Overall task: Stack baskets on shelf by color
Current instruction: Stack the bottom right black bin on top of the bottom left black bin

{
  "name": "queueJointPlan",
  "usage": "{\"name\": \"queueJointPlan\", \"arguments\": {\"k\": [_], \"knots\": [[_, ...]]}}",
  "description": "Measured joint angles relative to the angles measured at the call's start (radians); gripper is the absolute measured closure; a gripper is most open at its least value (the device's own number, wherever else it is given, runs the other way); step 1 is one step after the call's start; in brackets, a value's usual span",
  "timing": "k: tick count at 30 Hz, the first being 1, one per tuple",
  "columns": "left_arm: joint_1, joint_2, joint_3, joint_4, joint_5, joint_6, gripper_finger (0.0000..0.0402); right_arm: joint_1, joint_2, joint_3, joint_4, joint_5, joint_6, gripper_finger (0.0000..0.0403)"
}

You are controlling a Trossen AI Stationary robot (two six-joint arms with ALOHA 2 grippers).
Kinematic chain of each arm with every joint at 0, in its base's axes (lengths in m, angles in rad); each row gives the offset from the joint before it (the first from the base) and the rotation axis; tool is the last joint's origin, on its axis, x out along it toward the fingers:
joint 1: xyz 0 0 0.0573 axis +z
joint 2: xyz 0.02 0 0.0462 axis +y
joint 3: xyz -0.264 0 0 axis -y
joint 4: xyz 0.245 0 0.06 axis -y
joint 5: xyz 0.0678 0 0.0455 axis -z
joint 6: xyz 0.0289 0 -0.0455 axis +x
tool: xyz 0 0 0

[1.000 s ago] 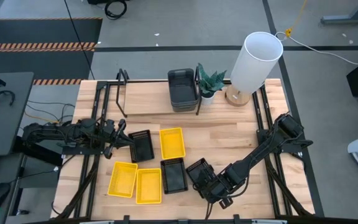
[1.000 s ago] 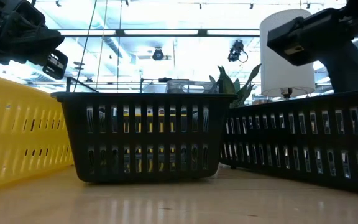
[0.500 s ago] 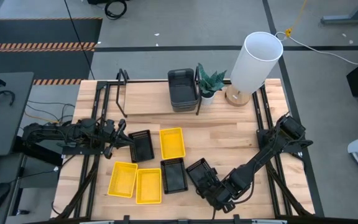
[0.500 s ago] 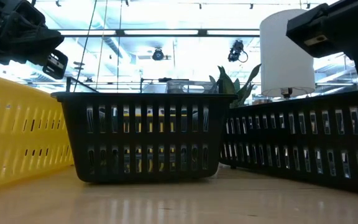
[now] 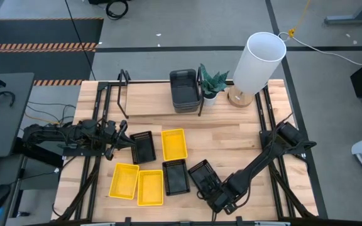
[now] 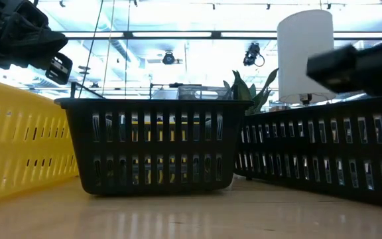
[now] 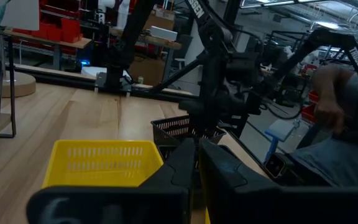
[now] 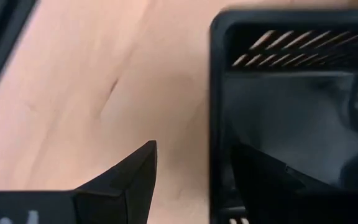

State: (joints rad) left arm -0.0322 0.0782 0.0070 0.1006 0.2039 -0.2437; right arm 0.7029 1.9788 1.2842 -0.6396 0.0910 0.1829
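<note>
The right gripper [image 5: 215,196] sits low at the near edge of the light-wood tabletop [image 5: 231,147], its fingers [image 8: 126,174] spread apart astride the rim of a black mesh-walled plastic basket [image 5: 204,176]: one finger is outside the wall over bare wood, the other inside the tray.

Just left of that basket stands a second black mesh basket [image 5: 175,176]. Further left of it lie two bright yellow plastic baskets, one [image 5: 150,187] touching the other [image 5: 124,181].

Beyond the second black basket, a third yellow basket [image 5: 174,144] lies beside a third black mesh basket [image 5: 143,147]. The left gripper [image 5: 129,142] is at that black basket's left end; its fingers [image 7: 222,168] stand nearly together well above the basket's rim, not pinching it.

Farthest off, the long narrow light-wood shelf [image 5: 149,100] in its black tube frame carries a stack of dark grey rounded baskets [image 5: 185,90]. Right of that stack are a small potted plant [image 5: 212,83] and a white cylindrical lamp [image 5: 256,61].
</note>
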Motion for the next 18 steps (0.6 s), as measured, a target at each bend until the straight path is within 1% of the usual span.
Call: {"name": "queueJointPlan", "arguments": {"k": [5,9,13,18], "knots": [[0.000,0.000,0.000,0.000,0.000,0.000,0.0367,-0.006,0.016,0.000,-0.001,-0.004,-0.003,0.0193],[0.000,0.000,0.000,0.000,0.000,0.000,0.0367,-0.018,0.013,0.000,-0.003,-0.006,0.001,0.0202],[0.000,0.000,0.000,0.000,0.000,0.000,0.0373,-0.019,0.013,0.000,-0.003,-0.010,0.001,0.0226],[0.000,0.000,0.000,0.000,0.000,0.000,0.0376,-0.019,0.013,0.000,-0.005,-0.018,0.007,0.0273]]}}
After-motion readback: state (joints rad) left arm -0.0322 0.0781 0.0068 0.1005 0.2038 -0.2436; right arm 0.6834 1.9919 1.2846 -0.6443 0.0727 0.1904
